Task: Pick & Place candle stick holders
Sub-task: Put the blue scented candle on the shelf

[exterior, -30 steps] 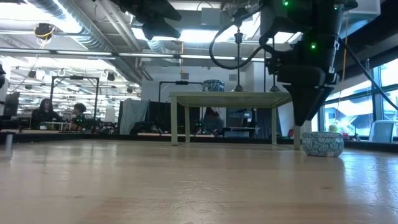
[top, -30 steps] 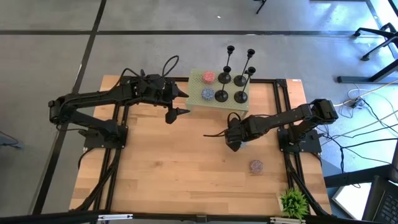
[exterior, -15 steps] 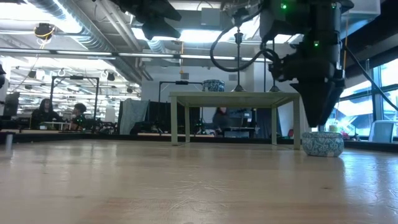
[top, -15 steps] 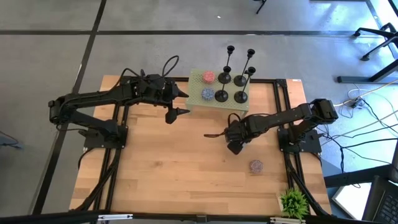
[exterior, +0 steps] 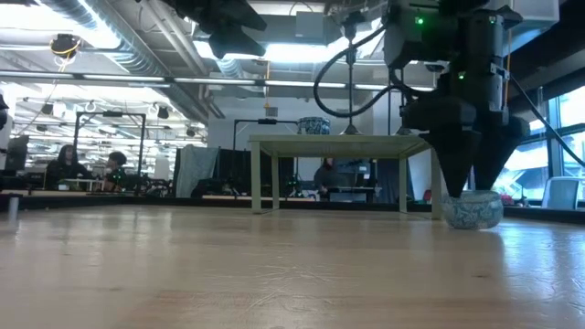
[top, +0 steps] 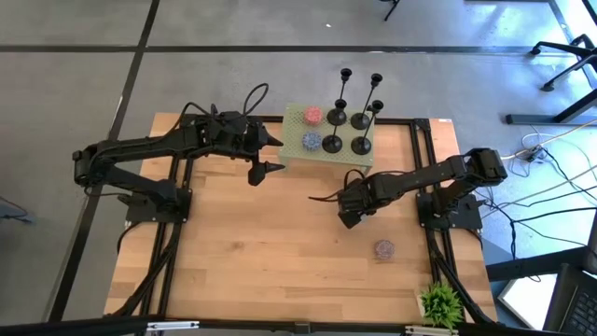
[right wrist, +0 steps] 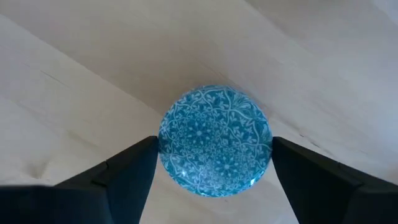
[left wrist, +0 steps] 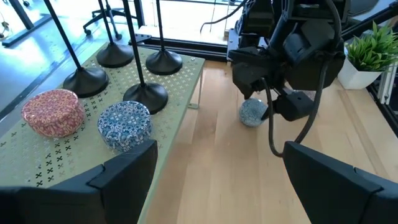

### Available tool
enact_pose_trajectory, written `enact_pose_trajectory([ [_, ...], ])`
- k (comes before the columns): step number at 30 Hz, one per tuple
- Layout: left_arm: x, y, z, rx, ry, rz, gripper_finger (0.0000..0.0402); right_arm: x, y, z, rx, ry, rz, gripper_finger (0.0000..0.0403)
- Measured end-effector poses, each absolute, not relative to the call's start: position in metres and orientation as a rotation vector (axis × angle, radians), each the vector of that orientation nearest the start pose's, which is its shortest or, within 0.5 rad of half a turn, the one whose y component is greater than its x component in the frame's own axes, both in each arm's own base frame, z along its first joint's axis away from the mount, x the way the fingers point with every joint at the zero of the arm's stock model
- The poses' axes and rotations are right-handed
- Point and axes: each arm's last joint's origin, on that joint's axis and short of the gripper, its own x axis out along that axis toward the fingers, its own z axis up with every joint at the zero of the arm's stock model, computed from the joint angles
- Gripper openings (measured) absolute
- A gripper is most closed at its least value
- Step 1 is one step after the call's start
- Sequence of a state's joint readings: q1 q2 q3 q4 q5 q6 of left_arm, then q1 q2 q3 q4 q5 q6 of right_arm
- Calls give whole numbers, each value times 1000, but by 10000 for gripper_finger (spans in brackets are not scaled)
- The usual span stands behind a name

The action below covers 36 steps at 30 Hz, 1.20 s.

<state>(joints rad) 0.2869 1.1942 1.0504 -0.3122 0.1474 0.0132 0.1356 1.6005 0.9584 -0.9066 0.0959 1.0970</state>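
Several black candle stick holders point(top: 347, 119) point(left wrist: 146, 93) stand on their round bases on a pale green stand point(top: 295, 142) at the table's far edge. My left gripper point(top: 272, 154) point(left wrist: 217, 162) hovers open just left of the stand, facing it. My right gripper point(top: 349, 217) point(right wrist: 214, 146) points straight down over a blue patterned round tin point(right wrist: 214, 140) point(exterior: 473, 212) that sits on the table. Its open fingers stand on either side of the tin, just above it in the low view. No gripper is on a holder.
A red tin point(top: 312, 116) and a blue tin point(top: 311, 141) share the stand with the holders. Another small tin point(top: 384, 249) lies on the wood toward the near right, and a potted plant point(top: 440, 303) stands at the near right corner.
My right gripper has rolled about its downward line while staying above the same spot. In the low view its fingers have swung from beside the blue tin to right over it. The tin has not moved.
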Motion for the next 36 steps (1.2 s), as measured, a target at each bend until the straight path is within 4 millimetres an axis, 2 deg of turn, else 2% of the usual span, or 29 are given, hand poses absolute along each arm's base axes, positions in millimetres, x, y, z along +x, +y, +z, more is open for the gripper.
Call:
enact_pose_trajectory([
  [9,251,70,331,-85,446,134,345,261,33,165,725,1323,-787,315],
  [26,251,69,330,-113,450,138,345,261,34,165,656,1352,-710,314],
  [31,250,61,325,-103,519,102,345,261,34,165,642,1357,-696,307],
  [36,251,40,309,-154,586,40,345,261,34,165,635,1359,-690,292],
])
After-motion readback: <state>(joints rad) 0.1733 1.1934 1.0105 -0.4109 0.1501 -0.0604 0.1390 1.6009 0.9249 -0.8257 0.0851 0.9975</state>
